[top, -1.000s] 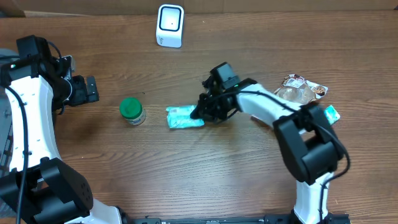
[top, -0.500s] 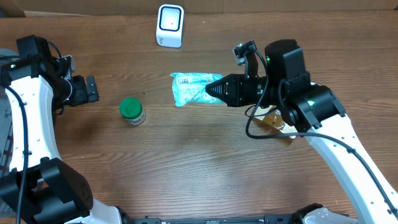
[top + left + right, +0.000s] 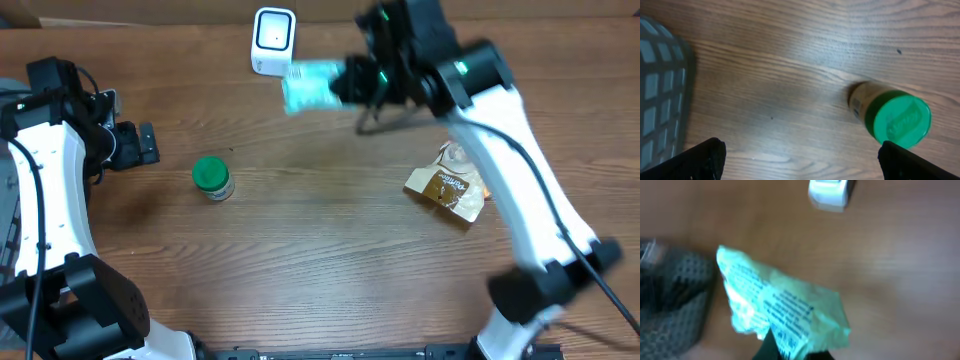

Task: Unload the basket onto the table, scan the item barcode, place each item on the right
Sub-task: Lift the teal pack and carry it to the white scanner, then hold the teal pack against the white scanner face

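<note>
Free: bare surface [image 3: 320,260] across centre and front. Obstacles: jar [image 3: 212,178] left of centre, near left tool [image 3: 150,143]; brown packet [image 3: 447,187] right; scanner [image 3: 273,40] at back edge, green pouch [image 3: 310,85] held up in the right tool.

The light is even and fairly bright, coming from above, with soft, short shadows. In the overhead view the surface [image 3: 300,250] is sharp, but the right tool [image 3: 343,80] and the packet [image 3: 306,86] at its tip are smeared by motion. The right wrist view is blurred all over, and the print on the packet ahead of the tool is unreadable. In the left wrist view the wood grain is sharp, with pale glare ahead of the left tool [image 3: 800,164].
</note>
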